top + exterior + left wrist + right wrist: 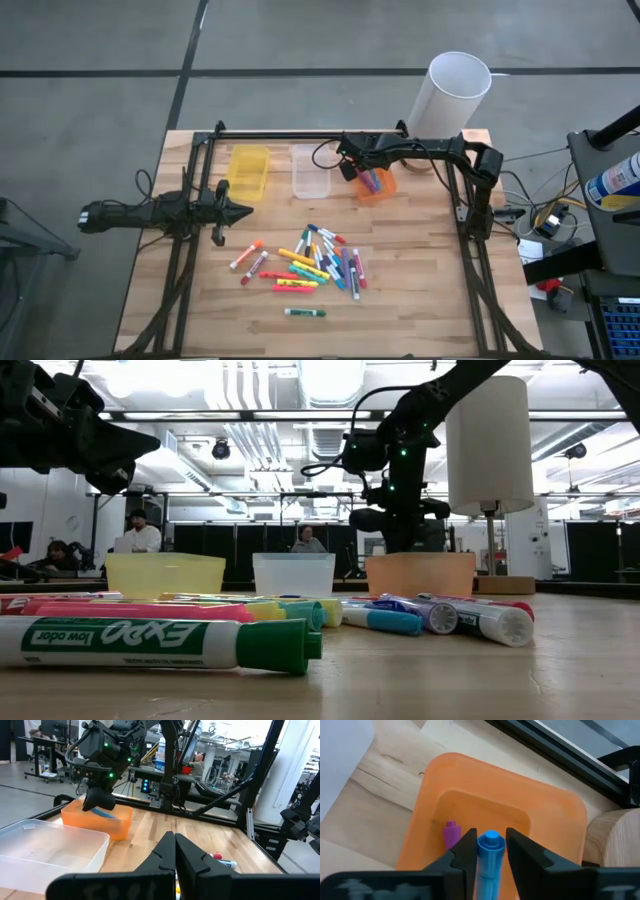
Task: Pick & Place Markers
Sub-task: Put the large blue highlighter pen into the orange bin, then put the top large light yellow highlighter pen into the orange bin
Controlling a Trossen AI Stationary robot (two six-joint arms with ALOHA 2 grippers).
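Right gripper (491, 851) sits over the orange plastic bin (470, 775) near the far edge of the wooden surface (420, 300), toward the far right corner. A blue marker (490, 857) stands between its fingers (462, 852), cap end toward the bin floor, long axis in line with the fingers; narrow gaps show on both sides of the barrel, so whether the fingers pinch it or have let go cannot be told. A purple marker (451, 834) lies in the bin beside it, partly hidden by one finger.

Left gripper (174, 851) hangs over the left side of the surface, fingers pressed together, nothing between them.

Clear plastic bin (311, 171) and yellow plastic bin (248, 170) stand in a row with the orange one along the far edge.

Loose pile of coloured markers (320, 262) lies mid-surface toward the near edge, axes pointing many ways. One green-capped white marker (150, 642) lies apart, nearest the near edge, long axis parallel to that edge; label reads "EXPO low odor", upside down in the low view. Other labels too small to read.

White cylinder (448, 95) stands at the far right corner.
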